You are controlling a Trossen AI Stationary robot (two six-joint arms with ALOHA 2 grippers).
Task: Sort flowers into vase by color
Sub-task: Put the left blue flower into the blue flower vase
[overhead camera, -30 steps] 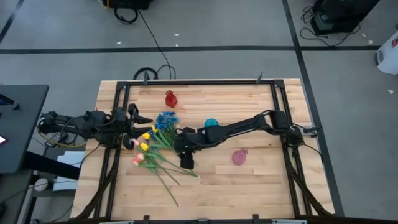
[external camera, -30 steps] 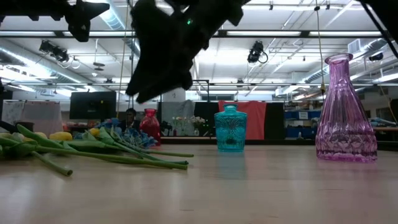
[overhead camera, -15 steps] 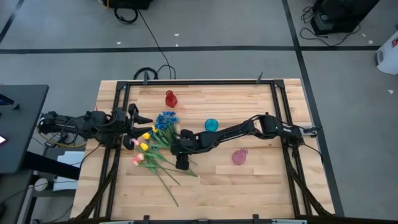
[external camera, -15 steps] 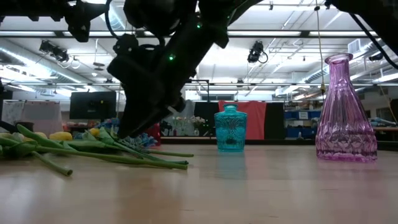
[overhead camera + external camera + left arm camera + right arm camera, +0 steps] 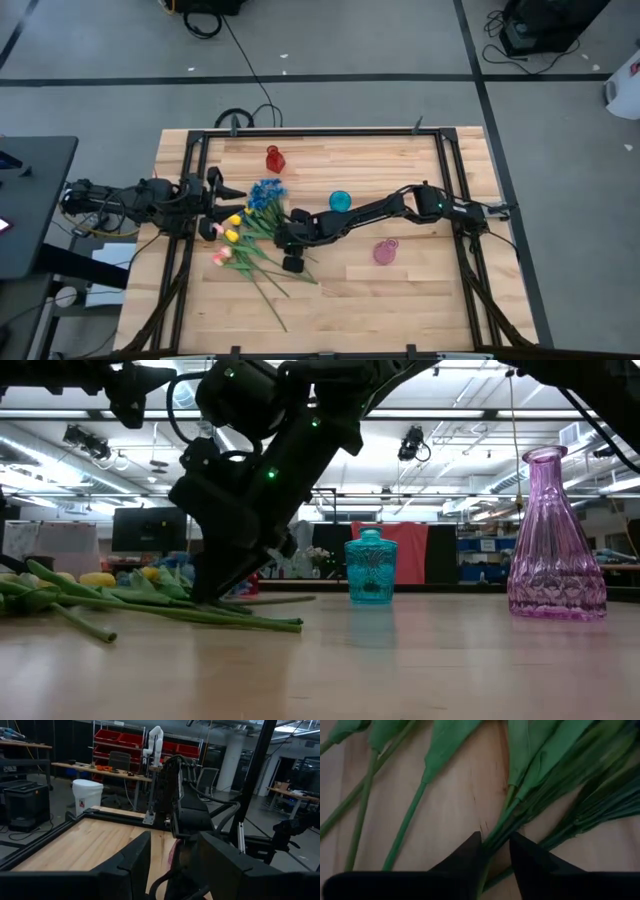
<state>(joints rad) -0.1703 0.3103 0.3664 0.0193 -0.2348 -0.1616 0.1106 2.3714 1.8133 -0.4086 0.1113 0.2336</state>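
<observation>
From above, the flowers point(image 5: 247, 232) lie on the bench's point(image 5: 400, 290) left half, the right pincer point(image 5: 283, 243) over their stems. Level across, it touches the stems point(image 5: 150, 605). Its wrist camera shows fingers point(image 5: 465, 857) closing around several stems. Left pincer point(image 5: 222, 192) released at the left edge.

From table height, the dark right arm's gripper point(image 5: 215, 592) blocks the small red glass vase behind it. Its wrist camera cuts the long green flower stems point(image 5: 405, 825) off at every edge, blossoms unseen.
</observation>
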